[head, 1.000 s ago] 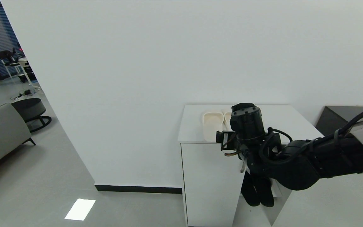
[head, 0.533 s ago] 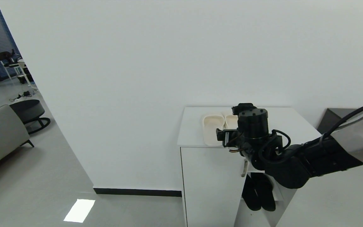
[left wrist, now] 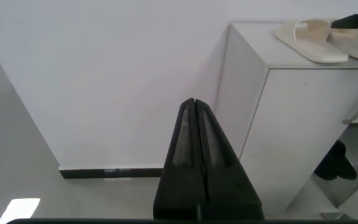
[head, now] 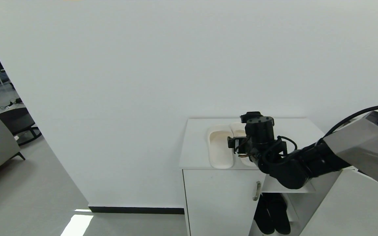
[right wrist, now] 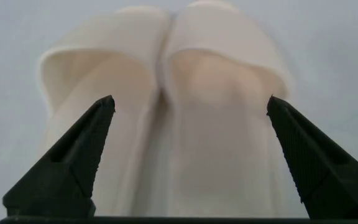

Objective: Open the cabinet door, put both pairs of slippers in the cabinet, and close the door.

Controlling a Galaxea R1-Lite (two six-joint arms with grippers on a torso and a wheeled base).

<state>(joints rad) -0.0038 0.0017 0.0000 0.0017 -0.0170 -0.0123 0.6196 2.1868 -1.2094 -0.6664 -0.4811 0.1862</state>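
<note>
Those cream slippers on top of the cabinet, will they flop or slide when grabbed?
Probably light and a little bendy: the cream slippers look moulded in one thick, foam-like piece. They may slide if nudged, since the cabinet top looks smooth. Lying flat, they seem unlikely to tip.

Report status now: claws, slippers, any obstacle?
Right claw open, over white slippers atop cabinet. Left claw shut, clear of cabinet. Black slippers inside cabinet. No obstacle seen.

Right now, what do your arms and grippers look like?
The right arm is black with a cylindrical wrist, looped black cables and a silver-grey upper shell. The right gripper has black wedge-shaped fingers; the left gripper has tapered black fingers with grey pads.
</note>
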